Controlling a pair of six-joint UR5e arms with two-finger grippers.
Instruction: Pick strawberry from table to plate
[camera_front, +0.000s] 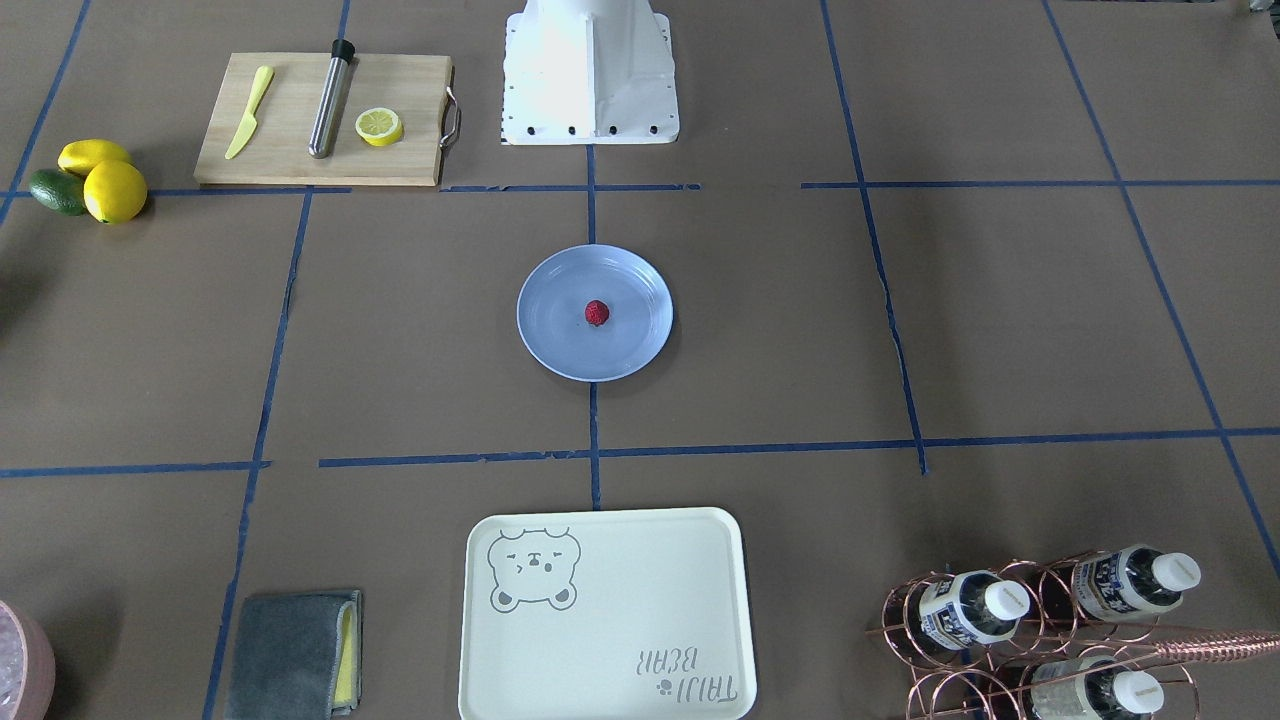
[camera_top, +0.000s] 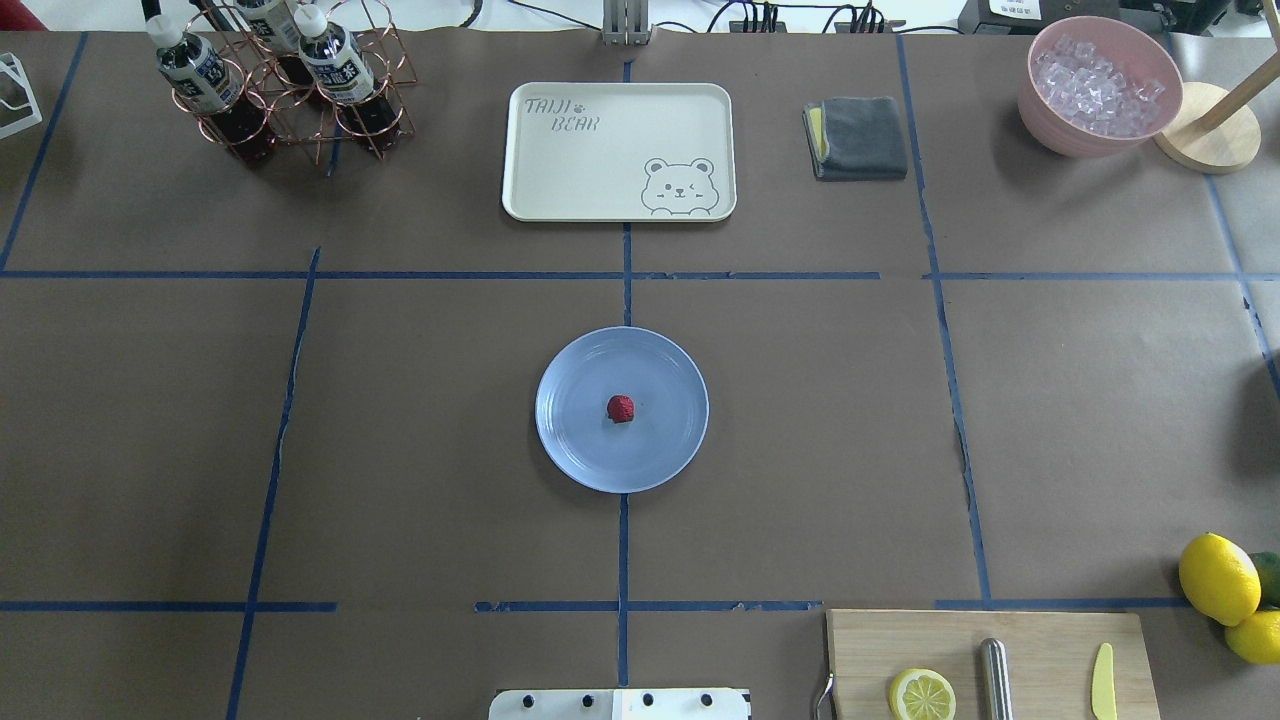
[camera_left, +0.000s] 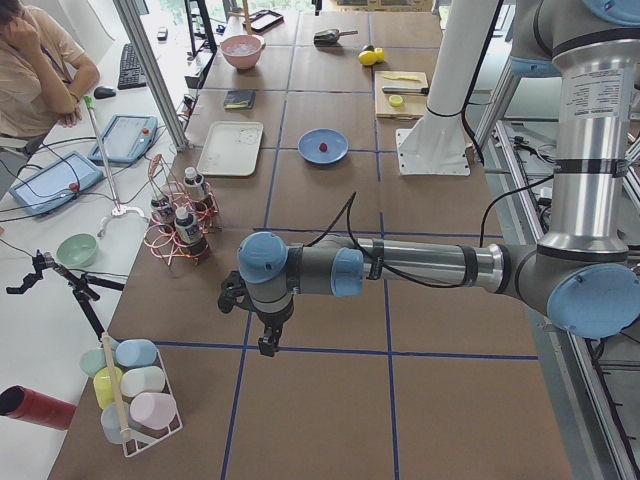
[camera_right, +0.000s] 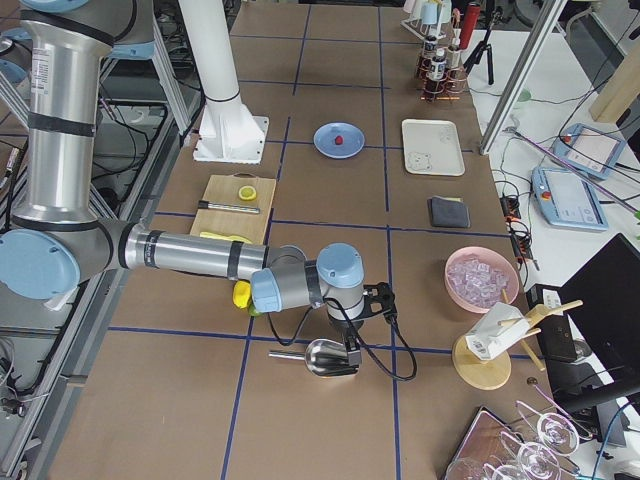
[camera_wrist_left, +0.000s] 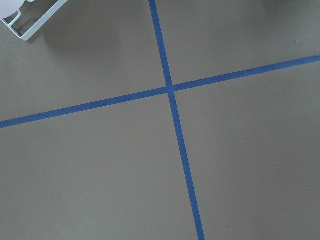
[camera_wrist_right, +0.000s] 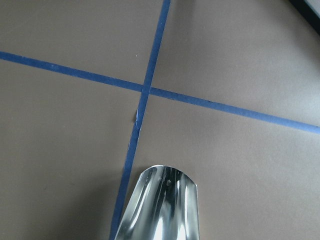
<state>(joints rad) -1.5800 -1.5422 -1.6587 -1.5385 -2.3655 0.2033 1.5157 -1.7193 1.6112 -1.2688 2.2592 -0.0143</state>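
Strawberry (camera_top: 620, 408) on plate (camera_top: 572, 452) ctr; L gripper (camera_left: 268, 346), R gripper (camera_right: 352, 362): can't tell open/closed.

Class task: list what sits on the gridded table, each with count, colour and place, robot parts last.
strawberry: 1, dark red, on the plate
plate: 1, pale blue, table centre
tray: 1, cream, far centre
cloth: 1, grey-yellow, right of tray
bottles: 3, white-capped, in the rack
rack: 1, copper, far left
bowl: 1, pink, far right, holds ice
cutting board: 1, wooden, near right
lemon half: 1, yellow, on board
metal tube: 1, silver, on board
knife: 1, yellow, on board
lemons: 2, yellow, right of board
avocado: 1, green, beside lemons
robot base: 1, white, near centre
left tool: 1, black, above bare table
right tool: 1, black, above silver scoop
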